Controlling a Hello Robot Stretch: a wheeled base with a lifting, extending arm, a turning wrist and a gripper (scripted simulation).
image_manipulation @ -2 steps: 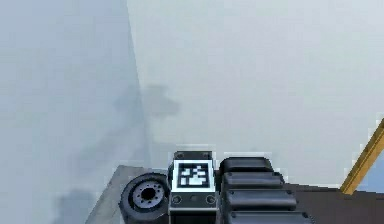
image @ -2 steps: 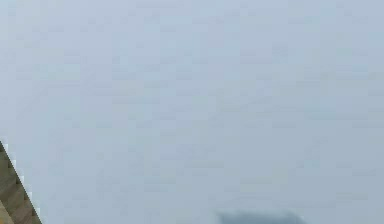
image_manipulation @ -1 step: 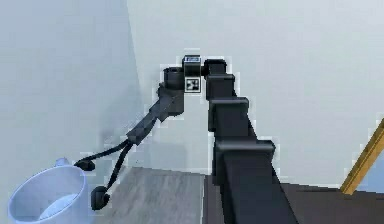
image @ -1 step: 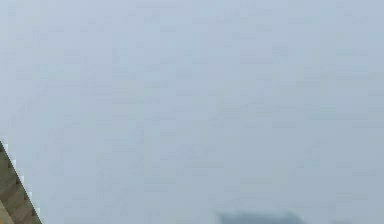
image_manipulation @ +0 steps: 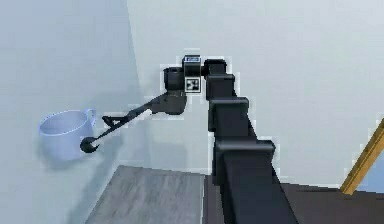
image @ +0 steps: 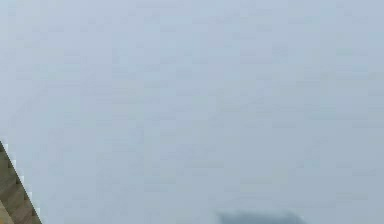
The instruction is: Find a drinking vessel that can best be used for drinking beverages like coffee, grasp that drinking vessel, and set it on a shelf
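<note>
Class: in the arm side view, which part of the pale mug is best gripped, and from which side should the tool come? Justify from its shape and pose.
Probably the handle, or the wall beside it, approached level from the picture's right. The mug hangs upright at the tool, mouth up, and its handle juts toward that side; the rest is smooth and rounded.

One pale blue cup (image_manipulation: 60, 135). One tool (image_manipulation: 95, 136) with two thin fingers (image_manipulation: 125, 118). One dark arm (image_manipulation: 235, 130) carrying two white marked squares (image_manipulation: 192, 85). One slanted wooden edge (image_manipulation: 362, 168) in the arm side view, and one wooden strip (image: 14, 195) in the forward view.
</note>
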